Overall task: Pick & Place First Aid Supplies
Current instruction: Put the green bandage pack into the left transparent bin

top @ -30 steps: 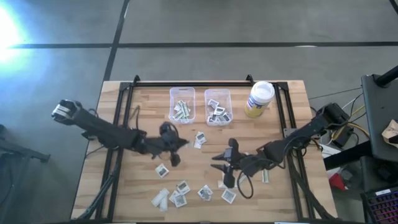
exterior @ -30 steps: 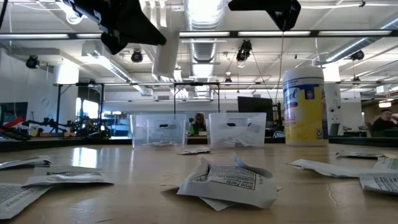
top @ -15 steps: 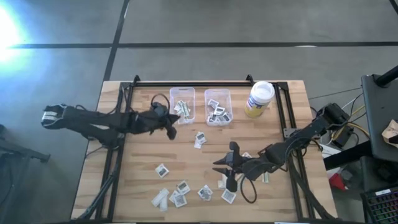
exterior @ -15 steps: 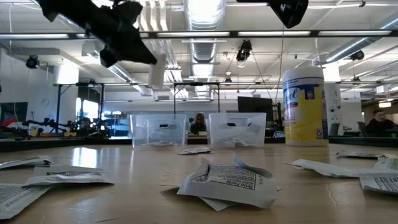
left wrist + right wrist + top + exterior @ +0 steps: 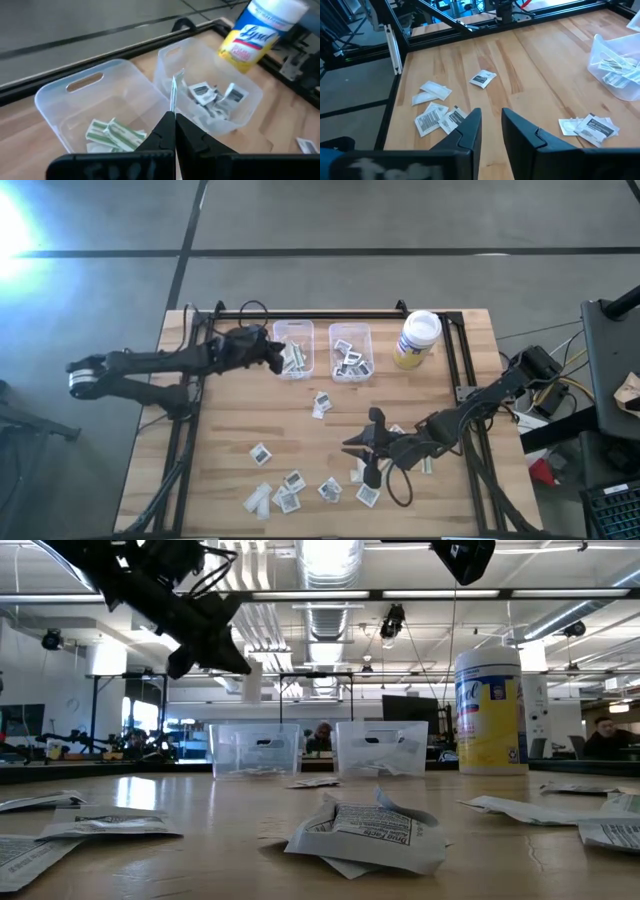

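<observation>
Holding a narrow pale strip [image 5: 173, 95] edge-on, left pincer [image 5: 174, 120]

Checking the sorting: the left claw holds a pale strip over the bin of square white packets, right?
Not quite. In the high view the left claw, shut on the pale strip, hangs over the left bin, which holds long narrow strips, not square packets.

"Lysol" on the yellow jar [image 5: 256, 35]
</observation>
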`<state>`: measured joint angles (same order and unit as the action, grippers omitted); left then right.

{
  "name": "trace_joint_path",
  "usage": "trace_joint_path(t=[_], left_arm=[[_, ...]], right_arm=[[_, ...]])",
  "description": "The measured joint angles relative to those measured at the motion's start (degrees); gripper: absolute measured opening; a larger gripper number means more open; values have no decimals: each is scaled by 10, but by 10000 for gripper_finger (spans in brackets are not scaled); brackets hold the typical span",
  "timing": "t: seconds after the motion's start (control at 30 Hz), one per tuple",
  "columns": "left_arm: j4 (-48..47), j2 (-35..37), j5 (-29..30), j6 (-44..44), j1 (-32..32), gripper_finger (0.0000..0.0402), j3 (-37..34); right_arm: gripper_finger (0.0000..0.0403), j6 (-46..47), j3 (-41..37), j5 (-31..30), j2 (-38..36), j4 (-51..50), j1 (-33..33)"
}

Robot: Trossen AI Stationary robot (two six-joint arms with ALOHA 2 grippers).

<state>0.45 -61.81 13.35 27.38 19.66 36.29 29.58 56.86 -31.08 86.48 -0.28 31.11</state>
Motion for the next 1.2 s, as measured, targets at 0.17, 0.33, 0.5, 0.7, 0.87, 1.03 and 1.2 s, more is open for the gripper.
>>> trace_joint_path(t=[0.17, 0.33, 0.5, 0.7, 0.87, 1.03, 1.2], left_arm=[[3, -36, -8, 1, 7, 0, 0], [32, -77, -8, 8, 24, 0, 0], [37, -109, -8, 8, 45, 0, 0], [40, -135, -17, 9, 54, 0, 0], [40, -146, -19, 9, 55, 5, 0], [40, -149, -18, -7, 55, 33, 0], [44, -148, -18, -8, 55, 77, 0]], right_arm=[[68, 0, 0, 0, 0, 0, 0], [70, 0, 0, 0, 0, 0, 0], [76, 0, 0, -1, 0, 0, 0], [79, 0, -2, -1, 0, 0, 0], [69, 0, -4, -1, 0, 0, 0], [63, 0, -4, -1, 0, 0, 0], [66, 0, -4, -1, 0, 0, 0]])
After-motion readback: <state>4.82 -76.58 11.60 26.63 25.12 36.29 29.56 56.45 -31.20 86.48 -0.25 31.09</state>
